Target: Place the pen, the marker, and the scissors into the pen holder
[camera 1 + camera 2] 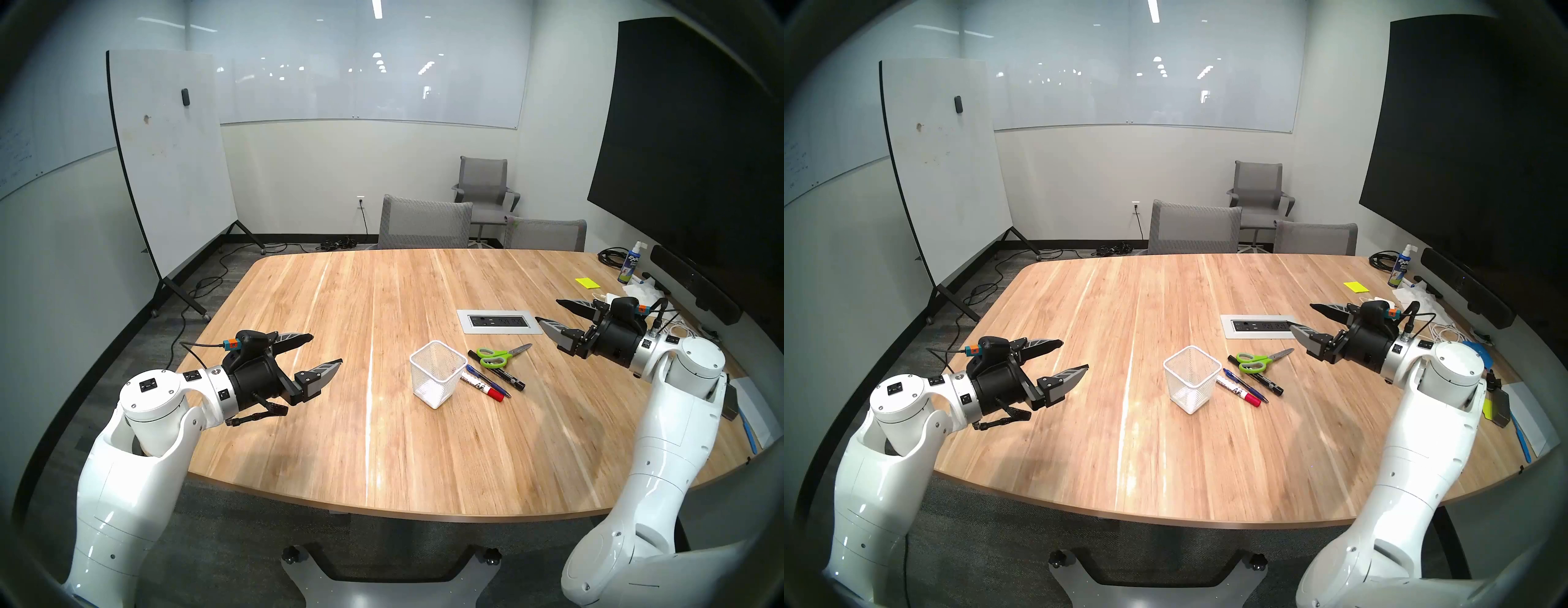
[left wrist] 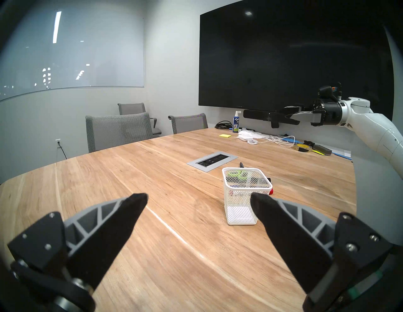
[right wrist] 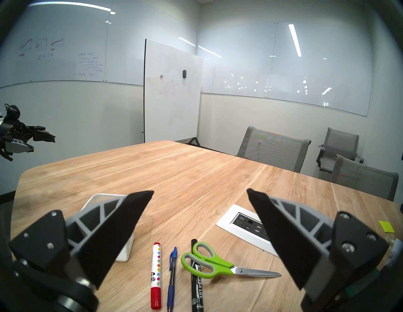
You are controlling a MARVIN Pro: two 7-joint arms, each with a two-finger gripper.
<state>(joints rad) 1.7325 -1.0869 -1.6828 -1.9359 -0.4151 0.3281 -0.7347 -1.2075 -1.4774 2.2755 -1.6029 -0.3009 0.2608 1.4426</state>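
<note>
Beside the white wire-mesh pen holder (image 1: 437,373) on the wooden tabletop (image 1: 339,424), the slim blue-capped pen (image 3: 171,270) lay parallel to the markers; lime-green scissors' (image 3: 209,262) blades pointed away rightward. Both the left end effector (image 1: 326,352) and the right end effector (image 1: 551,314) hovered spread, empty.

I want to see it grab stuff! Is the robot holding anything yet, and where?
Nothing yet. Both the left pincer and right pincer hang open and empty above the table.

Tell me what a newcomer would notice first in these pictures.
Probably the two open black grippers, left gripper and right gripper, hovering over the wooden table. Then the lime-green-handled scissors lying across a black marker, right of the empty white wire-mesh pen holder.
</note>
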